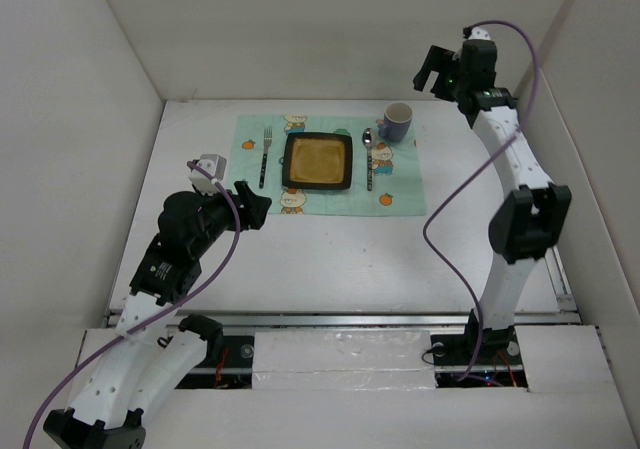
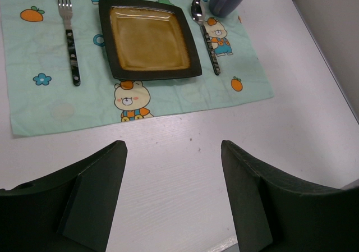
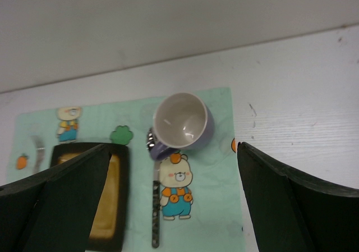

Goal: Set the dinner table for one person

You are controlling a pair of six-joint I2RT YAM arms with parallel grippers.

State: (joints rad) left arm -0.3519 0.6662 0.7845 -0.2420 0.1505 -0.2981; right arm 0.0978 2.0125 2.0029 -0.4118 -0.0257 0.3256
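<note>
Setting looks finished: steel fork (image 1: pixel 265 156) left, spoon (image 1: pixel 368 159) and purple ceramic mug (image 1: pixel 398 122) right of the square amber plate (image 1: pixel 319 161); left tool (image 2: pixel 173 148) and right tool (image 3: pixel 173 148) gape released, empty, so only retreat seems needed.

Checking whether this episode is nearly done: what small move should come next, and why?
Probably raise the right gripper away from the mug: it hangs open and empty above it, and fork, plate, spoon and mug all lie on the placemat.
</note>
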